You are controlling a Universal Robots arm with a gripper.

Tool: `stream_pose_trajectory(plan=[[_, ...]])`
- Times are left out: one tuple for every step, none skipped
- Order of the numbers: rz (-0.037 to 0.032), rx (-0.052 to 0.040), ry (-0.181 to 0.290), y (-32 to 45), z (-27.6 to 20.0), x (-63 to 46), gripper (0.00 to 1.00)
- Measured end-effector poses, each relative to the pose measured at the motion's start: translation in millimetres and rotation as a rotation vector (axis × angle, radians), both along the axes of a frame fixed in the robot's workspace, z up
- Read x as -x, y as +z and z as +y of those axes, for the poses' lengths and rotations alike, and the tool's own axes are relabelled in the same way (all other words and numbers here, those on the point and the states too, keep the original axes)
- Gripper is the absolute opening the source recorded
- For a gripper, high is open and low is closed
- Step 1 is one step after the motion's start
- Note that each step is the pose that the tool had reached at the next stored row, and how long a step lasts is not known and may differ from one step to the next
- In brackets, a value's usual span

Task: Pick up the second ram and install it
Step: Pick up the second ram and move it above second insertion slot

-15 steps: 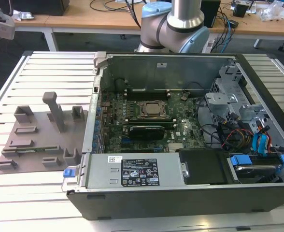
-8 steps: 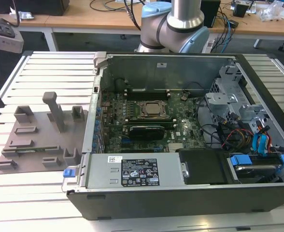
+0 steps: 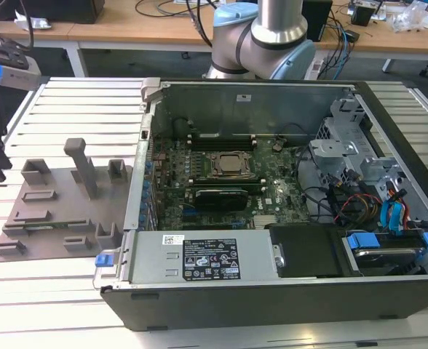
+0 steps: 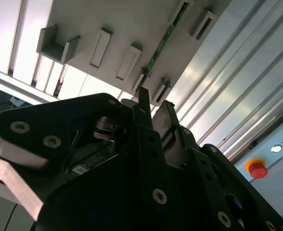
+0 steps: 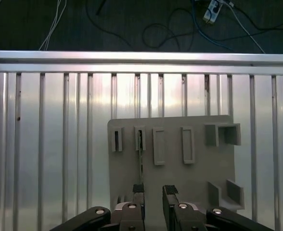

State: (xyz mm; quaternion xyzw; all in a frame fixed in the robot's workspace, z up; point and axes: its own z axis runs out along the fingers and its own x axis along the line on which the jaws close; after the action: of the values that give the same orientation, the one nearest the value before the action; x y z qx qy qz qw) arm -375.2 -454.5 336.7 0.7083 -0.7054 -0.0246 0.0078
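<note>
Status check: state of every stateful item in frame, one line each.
gripper: open, fingers over the tray, holding nothing.
second ram: standing on edge in a tray holder, not gripped.
tray: lying flat on the slatted table, beside the case.
computer case: side open, motherboard exposed.

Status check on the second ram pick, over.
Gripper open, hovering over the grey tray. Ram stick on edge in its tray slot, not gripped. Nothing blocking it.
</note>
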Motion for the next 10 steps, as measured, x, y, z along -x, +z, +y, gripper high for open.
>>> stream_pose_trajectory(plan=[[0.0,0.0,0.0,-1.7,0.0,0.0,0.3],[0.0,0.0,0.0,-3.2,0.0,0.0,0.3],[-0.0001,-0.0001,0.0,-4.4,0.0,0.0,0.3],[0.0,0.0,0.0,-5.2,0.0,0.0,0.3],[0.0001,0.0,0.0,-6.1,0.0,0.0,0.3],[0.0001,0.0001,0.0,-8.0,0.0,0.0,0.3],[0.0,0.0001,0.0,-9.5,0.0,0.0,0.3],[0.0,0.0,0.0,-10.9,0.0,0.0,0.3],[0.0,0.0,0.0,-12.8,0.0,0.0,0.3],[0.0001,0.0001,0.0,-14.7,0.0,0.0,0.3]])
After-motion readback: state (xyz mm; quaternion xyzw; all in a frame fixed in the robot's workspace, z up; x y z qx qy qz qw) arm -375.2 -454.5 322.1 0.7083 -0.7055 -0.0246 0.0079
